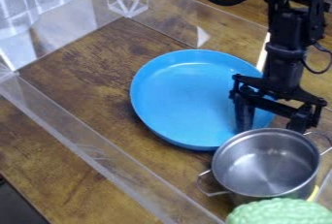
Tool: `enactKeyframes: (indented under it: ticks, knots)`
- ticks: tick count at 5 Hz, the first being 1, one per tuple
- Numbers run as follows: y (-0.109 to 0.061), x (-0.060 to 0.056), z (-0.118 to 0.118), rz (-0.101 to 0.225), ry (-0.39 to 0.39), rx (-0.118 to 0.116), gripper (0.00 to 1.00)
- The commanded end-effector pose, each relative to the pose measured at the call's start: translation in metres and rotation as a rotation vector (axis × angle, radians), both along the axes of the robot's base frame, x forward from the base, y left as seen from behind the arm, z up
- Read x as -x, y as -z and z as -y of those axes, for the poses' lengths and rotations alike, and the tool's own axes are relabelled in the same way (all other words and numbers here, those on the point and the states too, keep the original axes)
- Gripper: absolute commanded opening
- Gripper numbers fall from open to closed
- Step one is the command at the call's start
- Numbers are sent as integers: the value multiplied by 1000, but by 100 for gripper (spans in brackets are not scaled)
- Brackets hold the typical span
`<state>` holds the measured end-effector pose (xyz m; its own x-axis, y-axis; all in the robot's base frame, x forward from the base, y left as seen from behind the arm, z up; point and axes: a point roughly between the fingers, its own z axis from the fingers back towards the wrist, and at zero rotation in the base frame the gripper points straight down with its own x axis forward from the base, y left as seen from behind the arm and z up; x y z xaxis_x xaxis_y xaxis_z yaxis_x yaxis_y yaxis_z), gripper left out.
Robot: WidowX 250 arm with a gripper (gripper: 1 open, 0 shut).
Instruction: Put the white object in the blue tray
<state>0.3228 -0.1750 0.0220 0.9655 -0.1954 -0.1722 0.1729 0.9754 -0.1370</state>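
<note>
The blue tray is a wide, shallow round dish lying on the wooden table in the middle of the view, and it is empty. My gripper hangs straight down over the tray's right rim, just behind the small steel pot. Its dark fingers stand spread apart with nothing visible between them. No white object shows anywhere in the view.
The shiny steel pot stands at the tray's lower right and is empty. A green knitted object lies at the bottom right edge. Clear plastic walls run along the table's left and front sides.
</note>
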Motion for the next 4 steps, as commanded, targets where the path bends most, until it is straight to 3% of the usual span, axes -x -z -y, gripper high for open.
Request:
enactKeyframes:
  ticks: [1,4]
  knots:
    - [2,7,6,-3,27,-11,100]
    - [5,8,7,2,40,-22,100]
